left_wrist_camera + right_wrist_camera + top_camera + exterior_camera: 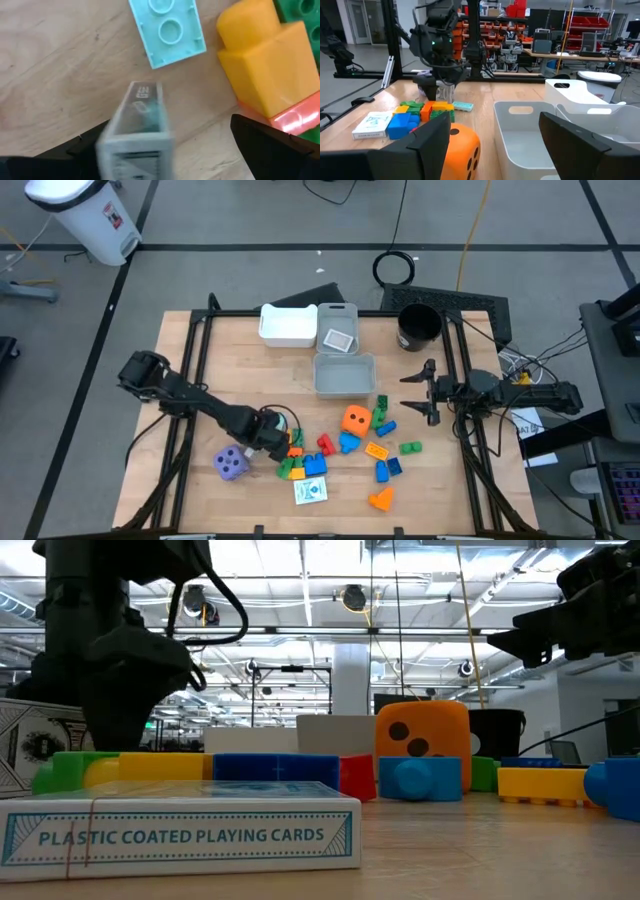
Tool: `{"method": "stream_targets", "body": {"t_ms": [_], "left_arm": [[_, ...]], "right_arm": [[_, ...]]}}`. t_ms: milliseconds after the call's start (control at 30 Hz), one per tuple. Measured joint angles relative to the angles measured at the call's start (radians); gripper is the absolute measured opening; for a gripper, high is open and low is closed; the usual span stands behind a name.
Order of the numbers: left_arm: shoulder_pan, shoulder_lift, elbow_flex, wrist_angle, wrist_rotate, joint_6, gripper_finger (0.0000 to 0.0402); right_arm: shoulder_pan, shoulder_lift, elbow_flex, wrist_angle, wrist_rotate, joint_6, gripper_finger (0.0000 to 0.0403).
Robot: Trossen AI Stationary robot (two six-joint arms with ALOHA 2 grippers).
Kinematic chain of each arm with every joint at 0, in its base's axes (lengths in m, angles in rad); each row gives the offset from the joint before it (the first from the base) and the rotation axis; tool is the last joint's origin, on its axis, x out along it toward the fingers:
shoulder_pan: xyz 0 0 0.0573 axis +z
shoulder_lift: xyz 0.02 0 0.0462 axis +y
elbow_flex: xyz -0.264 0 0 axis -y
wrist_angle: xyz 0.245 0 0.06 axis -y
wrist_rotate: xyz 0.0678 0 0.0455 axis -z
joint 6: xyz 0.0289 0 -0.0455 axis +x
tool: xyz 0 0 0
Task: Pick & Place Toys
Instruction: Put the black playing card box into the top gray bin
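Observation:
My left gripper (272, 432) points down at the left end of the toy heap, open. Between its fingers a white card pack (137, 135) stands on edge on the wood, close to one finger (92, 142). Beside it lie a pale blue flat block (167, 30) and a yellow block (265, 70) on an orange-red one. A purple die (232, 463), an orange die (355, 420) and a second card pack (310, 490) rest on the table. My right gripper (418, 392) waits open and level at the right edge. My left gripper comes at the standing card pack from above, one finger on either side of its broad faces. One finger (95, 140) is right beside the pack's side (112, 137); I cannot tell whether it touches. The other finger (265, 145) stands well apart from it.
A white bin (288, 325) and two grey bins (343, 373) (338, 330) sit at the table's far middle, one with a card inside. A black cup (418, 325) stands at the far right. Loose blocks (385, 455) spread between the arms.

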Motion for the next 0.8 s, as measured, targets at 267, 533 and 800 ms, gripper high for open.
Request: {"method": "stream_targets", "body": {"t_ms": [267,533,800], "left_arm": [[-0.029,0.000,0.000,-0.046,0.136,0.071,0.0373],[-0.042,0.002,-0.003,-0.081,0.248,0.067,0.0265],[-0.032,-0.005,-0.003,-0.079,0.187,0.102,0.0090]], "right_arm": [[0.000,0.004,0.000,0.001,0.000,0.000,0.0279],[0.000,0.004,0.000,0.001,0.000,0.000,0.0277],[0.000,0.004,0.000,0.001,-0.001,0.000,0.0276]]}}
